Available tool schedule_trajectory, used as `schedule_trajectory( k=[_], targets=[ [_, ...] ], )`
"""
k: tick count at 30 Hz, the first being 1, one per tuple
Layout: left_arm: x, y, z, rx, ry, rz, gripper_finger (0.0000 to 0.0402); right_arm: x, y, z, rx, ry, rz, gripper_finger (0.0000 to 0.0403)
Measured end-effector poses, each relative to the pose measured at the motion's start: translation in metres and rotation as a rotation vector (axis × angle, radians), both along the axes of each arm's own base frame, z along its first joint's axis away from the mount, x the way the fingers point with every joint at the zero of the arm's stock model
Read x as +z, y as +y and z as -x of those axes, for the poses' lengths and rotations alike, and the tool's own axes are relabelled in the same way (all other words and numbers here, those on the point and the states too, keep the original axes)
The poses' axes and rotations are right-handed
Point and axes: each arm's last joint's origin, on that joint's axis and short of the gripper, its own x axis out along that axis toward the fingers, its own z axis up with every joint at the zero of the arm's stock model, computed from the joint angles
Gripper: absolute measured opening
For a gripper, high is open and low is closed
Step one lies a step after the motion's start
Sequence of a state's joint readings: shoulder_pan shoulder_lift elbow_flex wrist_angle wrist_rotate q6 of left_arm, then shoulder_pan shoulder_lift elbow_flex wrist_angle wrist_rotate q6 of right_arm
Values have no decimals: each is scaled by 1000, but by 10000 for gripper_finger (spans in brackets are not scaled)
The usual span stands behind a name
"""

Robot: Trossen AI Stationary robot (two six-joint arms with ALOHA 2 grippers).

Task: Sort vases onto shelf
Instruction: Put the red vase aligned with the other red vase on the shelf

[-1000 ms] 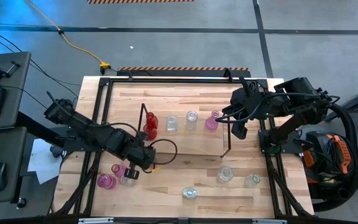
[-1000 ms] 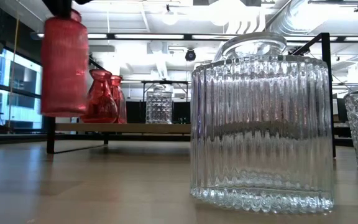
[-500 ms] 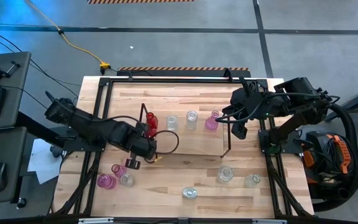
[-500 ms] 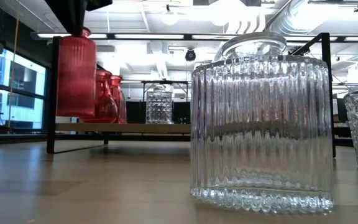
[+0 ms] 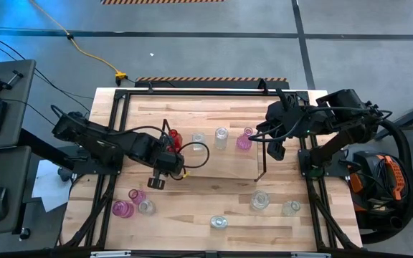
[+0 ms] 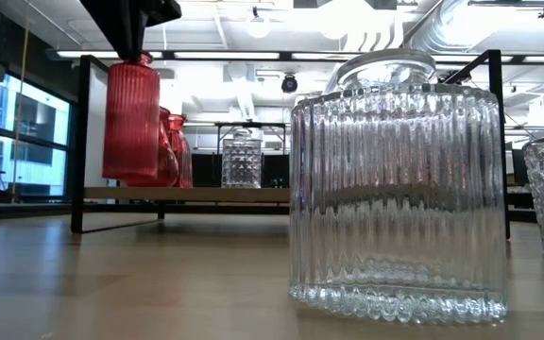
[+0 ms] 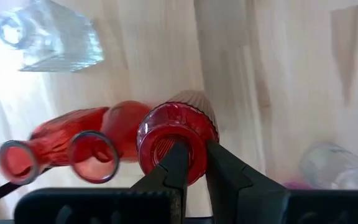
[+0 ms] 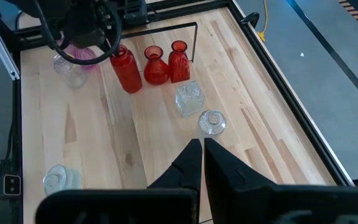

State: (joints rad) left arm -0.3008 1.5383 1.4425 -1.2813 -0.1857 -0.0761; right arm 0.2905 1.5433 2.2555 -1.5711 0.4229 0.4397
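Left claw (image 7: pixel 191 163) pinching rim of ribbed red vase (image 6: pixel 130 118), upright, hanging clear of bench, just beside two red vases (image 8: pixel 166 63) on shelf (image 6: pixel 187 194). Right claw (image 8: pixel 202 163) closed, empty, waiting at far end.

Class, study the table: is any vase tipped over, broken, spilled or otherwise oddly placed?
Nothing looks tipped, broken or spilled. The one unusual item is the ribbed red glass vase, which hangs off the board in the left claw, gripped at its rim, just in front of the two red vases on the black-framed wooden shelf. It is simply being carried.
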Motion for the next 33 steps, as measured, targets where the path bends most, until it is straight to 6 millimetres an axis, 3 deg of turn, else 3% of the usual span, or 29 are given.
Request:
schedule_trajectory(
  k=[15,33],
  targets=[
    [0,12,-3,58,4,23,30,0,0,0,18,5,9,0],
    [0,12,-3,85,4,36,33,0,0,0,26,8,15,0]
  ],
)
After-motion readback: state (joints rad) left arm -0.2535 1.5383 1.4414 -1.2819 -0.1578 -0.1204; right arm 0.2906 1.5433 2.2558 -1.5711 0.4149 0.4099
